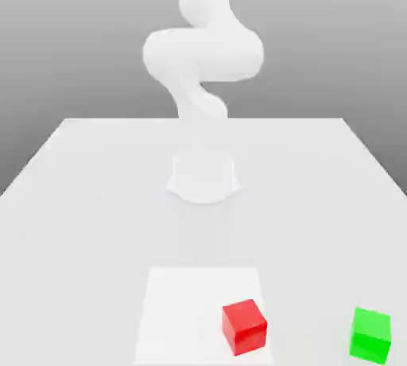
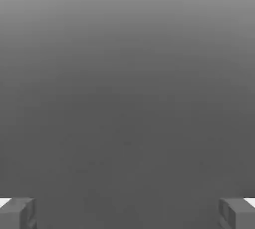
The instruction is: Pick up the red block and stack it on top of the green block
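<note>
The red block (image 1: 244,327) is a small bright red cube resting on a lighter white square patch (image 1: 179,309) near the table's front edge. The green block (image 1: 371,334) is a cube of like size, standing apart from it toward the exterior view's right. In the hand view my gripper (image 2: 127,214) is open: its two grey fingertips (image 2: 17,213) stand far apart with nothing between them, against a plain grey background. No block appears in the hand view.
The white table (image 1: 95,197) stretches back to the arm's round base (image 1: 204,177) at its middle. The white arm (image 1: 203,50) rises from the base and leaves the exterior view at the top.
</note>
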Controlling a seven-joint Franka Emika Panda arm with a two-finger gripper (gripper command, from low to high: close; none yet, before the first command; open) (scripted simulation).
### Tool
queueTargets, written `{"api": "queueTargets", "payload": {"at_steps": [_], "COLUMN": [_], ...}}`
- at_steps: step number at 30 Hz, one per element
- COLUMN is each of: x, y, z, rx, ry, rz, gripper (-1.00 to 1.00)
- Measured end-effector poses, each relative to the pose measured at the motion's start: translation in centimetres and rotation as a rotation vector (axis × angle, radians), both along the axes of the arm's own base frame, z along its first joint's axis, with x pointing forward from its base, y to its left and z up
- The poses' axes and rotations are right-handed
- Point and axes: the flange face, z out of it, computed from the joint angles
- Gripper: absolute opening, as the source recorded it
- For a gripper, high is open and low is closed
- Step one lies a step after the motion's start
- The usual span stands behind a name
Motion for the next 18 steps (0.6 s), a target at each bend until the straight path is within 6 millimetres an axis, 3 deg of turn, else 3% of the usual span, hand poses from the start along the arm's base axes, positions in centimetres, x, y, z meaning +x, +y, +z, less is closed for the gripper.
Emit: {"api": "queueTargets", "payload": {"at_steps": [4, 9, 14, 18], "x": [4.7, 8.6, 10.3, 10.2], "y": [0.9, 2.2, 3.6, 4.7], "z": [-7.2, -16.6, -26.5, -34.5], "rx": [-0.020, -0.046, -0.073, -0.096], "ry": [0.124, 0.272, 0.419, 0.537], "rz": [0.051, 0.114, 0.178, 0.233], "gripper": [0.00, 0.00, 0.00, 0.00]}}
